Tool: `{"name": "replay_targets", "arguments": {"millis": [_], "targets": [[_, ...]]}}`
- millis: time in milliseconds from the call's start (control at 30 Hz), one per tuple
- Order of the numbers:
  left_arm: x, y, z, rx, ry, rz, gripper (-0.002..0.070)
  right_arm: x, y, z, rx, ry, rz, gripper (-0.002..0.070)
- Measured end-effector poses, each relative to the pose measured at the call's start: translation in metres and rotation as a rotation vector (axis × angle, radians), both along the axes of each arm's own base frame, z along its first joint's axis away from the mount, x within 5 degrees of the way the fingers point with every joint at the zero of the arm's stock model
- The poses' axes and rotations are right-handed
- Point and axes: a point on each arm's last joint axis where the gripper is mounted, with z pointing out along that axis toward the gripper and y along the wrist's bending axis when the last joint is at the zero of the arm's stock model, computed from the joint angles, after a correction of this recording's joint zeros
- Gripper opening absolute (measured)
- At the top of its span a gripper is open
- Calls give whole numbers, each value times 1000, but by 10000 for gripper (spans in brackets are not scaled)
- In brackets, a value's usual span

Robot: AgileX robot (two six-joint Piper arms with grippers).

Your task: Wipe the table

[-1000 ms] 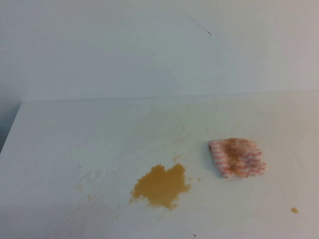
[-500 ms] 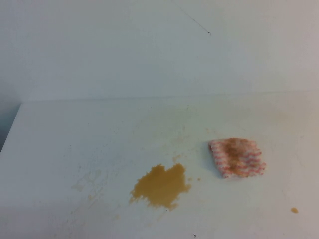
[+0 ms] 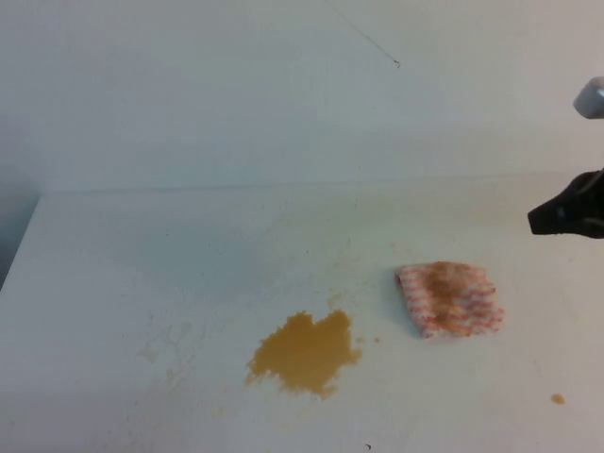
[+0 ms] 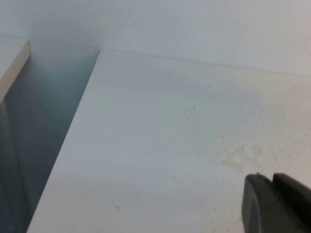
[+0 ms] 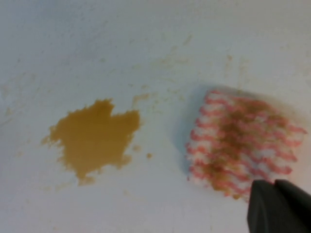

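Cloth (image 3: pixel 448 299) by right gripper (image 3: pixel 545 218); left gripper (image 4: pixel 272 188) leftward

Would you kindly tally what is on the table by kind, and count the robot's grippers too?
Cloth: 1, red-and-white cloth, stained brown.
Brown spills: 2, large puddle and small drop.
Grippers: 2, right gripper raised beyond the cloth at the right of the table, jaws shut; left gripper near the table's left side, jaws shut.
Total: 5.
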Motion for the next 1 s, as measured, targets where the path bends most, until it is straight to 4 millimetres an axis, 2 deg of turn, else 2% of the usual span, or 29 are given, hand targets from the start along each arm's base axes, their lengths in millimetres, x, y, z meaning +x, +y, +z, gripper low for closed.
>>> {"name": "replay_targets", "arguments": {"millis": [100,167,333,433,533,733,833,1000], "targets": [[0,0,0,0,0,0,-4,19,6,-3,-5,62,92,3],[0,0,0,0,0,0,-4,28,15,-9,-26,101,137,39],[0,0,0,0,0,0,-4,41,53,-33,-89,167,248,225],[0,0,0,0,0,0,-4,45,77,-49,-129,189,283,281],[0,0,0,0,0,0,-4,46,97,-66,-231,189,308,297],[0,0,0,0,0,0,-4,44,125,-96,-491,151,292,301],[0,0,0,0,0,0,-4,43,137,-106,-525,135,299,301],[0,0,0,0,0,0,-4,48,145,-123,-540,108,289,301]]}}
